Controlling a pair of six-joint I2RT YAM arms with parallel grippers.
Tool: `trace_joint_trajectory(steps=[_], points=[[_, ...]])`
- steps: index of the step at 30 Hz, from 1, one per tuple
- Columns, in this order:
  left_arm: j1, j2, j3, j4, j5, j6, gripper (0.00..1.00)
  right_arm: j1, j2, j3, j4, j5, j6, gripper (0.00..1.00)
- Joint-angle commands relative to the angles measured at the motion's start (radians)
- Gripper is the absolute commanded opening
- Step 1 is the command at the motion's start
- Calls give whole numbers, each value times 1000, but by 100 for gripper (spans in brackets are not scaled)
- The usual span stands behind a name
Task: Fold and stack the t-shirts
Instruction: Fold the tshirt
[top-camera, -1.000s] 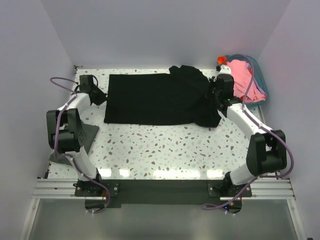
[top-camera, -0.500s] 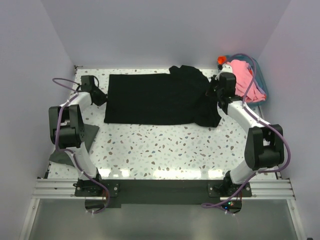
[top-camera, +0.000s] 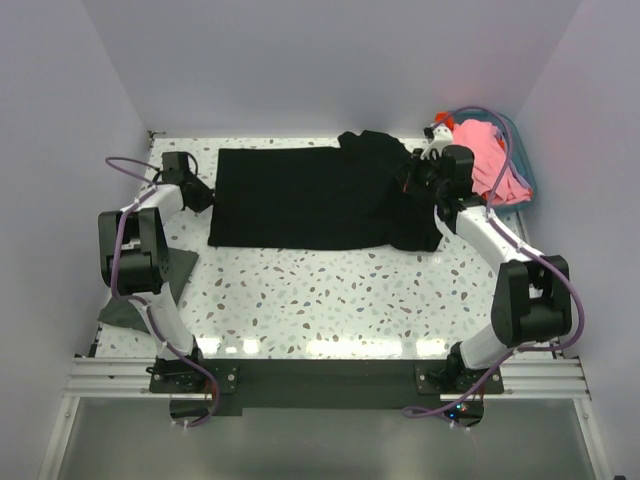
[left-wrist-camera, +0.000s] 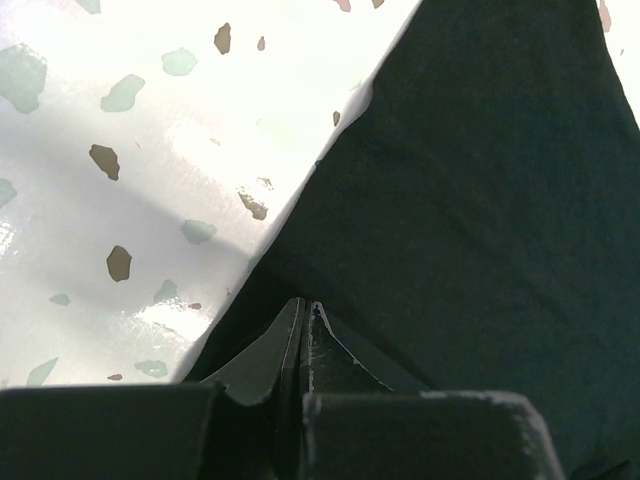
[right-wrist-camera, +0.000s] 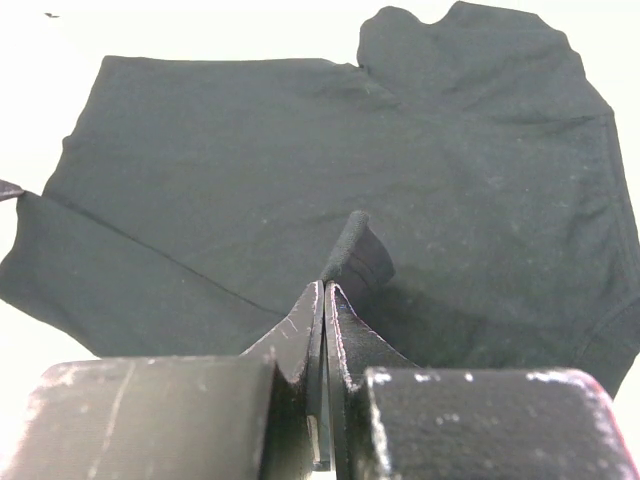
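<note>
At the left near side of the counter (top-camera: 330, 290) a dark grey t-shirt (top-camera: 180, 268) lies partly under the left arm, apart from the work.

The left gripper (left-wrist-camera: 303, 312) is low at the left edge of the black t-shirt (top-camera: 300, 200). Its jaws are clenched with no gap between them. The left wrist view does not show if cloth is caught between them or if they only press on the edge.

The black t-shirt lies spread in the far middle of the counter. Its left part is flat, and its right part is bunched and wrinkled.

The right gripper (right-wrist-camera: 322, 290) is over this bunched part. Its jaws are clenched on a small raised fold of the black cloth, which stands up just in front of the tips.

On the far right, a pink t-shirt (top-camera: 485, 150) waits in the teal basket (top-camera: 522, 190).

I judge that the step in hand is to fold the right side of the black t-shirt over toward the left.

- The left gripper should keep the left edge in its place, so the whole shirt does not slide.
- The right gripper should lift only enough that the cloth clears the layer below.
- It should then travel straight to the left, parallel to the far edge.
- Because the pinch is small, a slow move is safer, or the fold may slip out.
- The cloth should lie flat and edge on edge before the jaws let go.
</note>
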Motion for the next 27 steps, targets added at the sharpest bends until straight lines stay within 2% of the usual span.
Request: trace_joint_trajectory(steps=[1,8,15,17,23,26,27], points=[[15,10,12,46,4,12,0,-4,7,13,65,-55,-48,0],[19,15,13,49,15,14,0,28,27,43,81,-249,-34,0],[18,21,7,52,16,12,0,111,44,83,-60,-315,-167,0],[19,23,5,55,19,9,0,125,52,103,-125,-289,-213,0],[18,21,8,53,15,17,0,120,40,108,-154,-253,-247,0],[19,26,10,49,16,19,0,117,20,111,-188,-298,-250,0],[18,27,10,50,13,19,0,119,13,114,-191,-356,-253,0]])
